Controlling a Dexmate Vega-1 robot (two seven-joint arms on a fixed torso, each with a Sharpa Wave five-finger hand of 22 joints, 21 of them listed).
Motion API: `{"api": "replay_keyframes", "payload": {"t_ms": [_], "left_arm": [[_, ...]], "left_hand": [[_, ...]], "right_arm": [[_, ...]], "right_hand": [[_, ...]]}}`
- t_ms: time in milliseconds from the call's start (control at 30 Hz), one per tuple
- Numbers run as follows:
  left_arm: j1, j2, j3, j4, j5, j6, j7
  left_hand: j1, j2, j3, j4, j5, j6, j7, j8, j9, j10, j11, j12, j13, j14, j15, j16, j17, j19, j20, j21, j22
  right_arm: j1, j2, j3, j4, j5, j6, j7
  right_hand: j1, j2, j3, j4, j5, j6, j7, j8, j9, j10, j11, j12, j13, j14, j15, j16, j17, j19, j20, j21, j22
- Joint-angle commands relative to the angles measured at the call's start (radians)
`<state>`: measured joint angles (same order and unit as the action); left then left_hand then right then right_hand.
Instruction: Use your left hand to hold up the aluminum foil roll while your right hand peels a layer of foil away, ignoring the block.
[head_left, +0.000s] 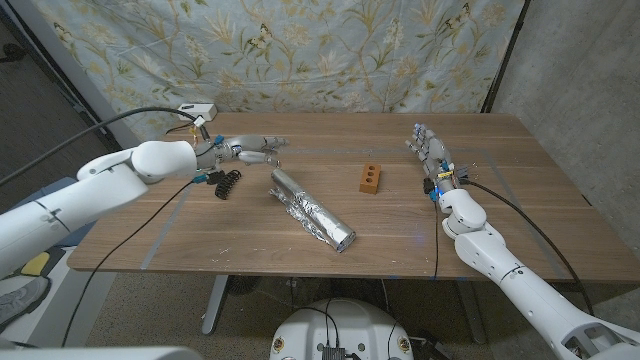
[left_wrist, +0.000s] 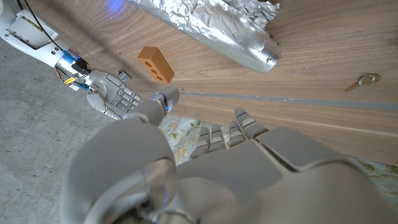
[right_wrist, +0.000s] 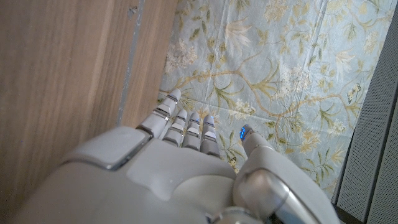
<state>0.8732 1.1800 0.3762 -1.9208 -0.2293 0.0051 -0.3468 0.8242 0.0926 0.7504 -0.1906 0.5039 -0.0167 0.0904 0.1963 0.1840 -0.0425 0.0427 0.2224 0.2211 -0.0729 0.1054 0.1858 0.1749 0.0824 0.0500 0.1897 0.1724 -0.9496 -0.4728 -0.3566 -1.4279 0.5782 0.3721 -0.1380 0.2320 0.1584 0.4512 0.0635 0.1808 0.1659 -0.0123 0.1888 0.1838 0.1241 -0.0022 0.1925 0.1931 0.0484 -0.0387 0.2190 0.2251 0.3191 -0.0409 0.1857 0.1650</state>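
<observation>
Foil roll (head_left: 311, 211) on table, between empty, spread left hand (head_left: 248, 150) and right hand (head_left: 431, 155).

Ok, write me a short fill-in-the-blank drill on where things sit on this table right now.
1. The aluminum foil roll lies on the table, held by ____ hand.
2. The small orange block sits between the roll and the robot's ____ hand.
3. The left hand holds ____.
4. The black comb-like item lies nearest the ____ hand.

Missing words: neither; right; nothing; left
</observation>
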Motion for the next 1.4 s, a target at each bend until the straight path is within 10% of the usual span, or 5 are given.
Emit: {"api": "replay_keyframes", "payload": {"t_ms": [33,1400], "left_arm": [[-0.030,0.020,0.021,-0.022,0.030,0.034,-0.063],[-0.098,0.014,0.078,-0.089,0.263,0.053,-0.123]], "left_hand": [[0.019,-0.002,0.004,-0.005,0.008,-0.006,0.000,0.002,0.001,-0.004,0.005,0.010,0.006,0.005,0.008,0.002,0.003,0.003,0.007,0.006,0.001],[0.162,-0.093,-0.049,0.001,-0.062,-0.040,-0.011,0.007,0.004,-0.016,-0.016,0.029,0.042,0.002,0.002,0.003,0.009,-0.012,0.007,0.002,0.002]], "right_arm": [[0.002,0.004,-0.009,-0.010,-0.019,-0.012,-0.018],[0.014,0.025,-0.018,-0.027,-0.061,-0.029,-0.083]], "right_hand": [[0.010,0.018,0.002,-0.005,0.005,-0.003,0.002,0.001,0.002,0.002,-0.001,0.002,0.002,-0.002,-0.019,0.005,0.005,-0.003,-0.067,0.003,0.003],[0.013,0.018,0.001,-0.006,0.005,-0.011,0.002,-0.001,0.002,-0.025,0.000,-0.004,0.003,-0.012,-0.014,0.003,0.005,-0.010,-0.065,0.002,0.003]]}}
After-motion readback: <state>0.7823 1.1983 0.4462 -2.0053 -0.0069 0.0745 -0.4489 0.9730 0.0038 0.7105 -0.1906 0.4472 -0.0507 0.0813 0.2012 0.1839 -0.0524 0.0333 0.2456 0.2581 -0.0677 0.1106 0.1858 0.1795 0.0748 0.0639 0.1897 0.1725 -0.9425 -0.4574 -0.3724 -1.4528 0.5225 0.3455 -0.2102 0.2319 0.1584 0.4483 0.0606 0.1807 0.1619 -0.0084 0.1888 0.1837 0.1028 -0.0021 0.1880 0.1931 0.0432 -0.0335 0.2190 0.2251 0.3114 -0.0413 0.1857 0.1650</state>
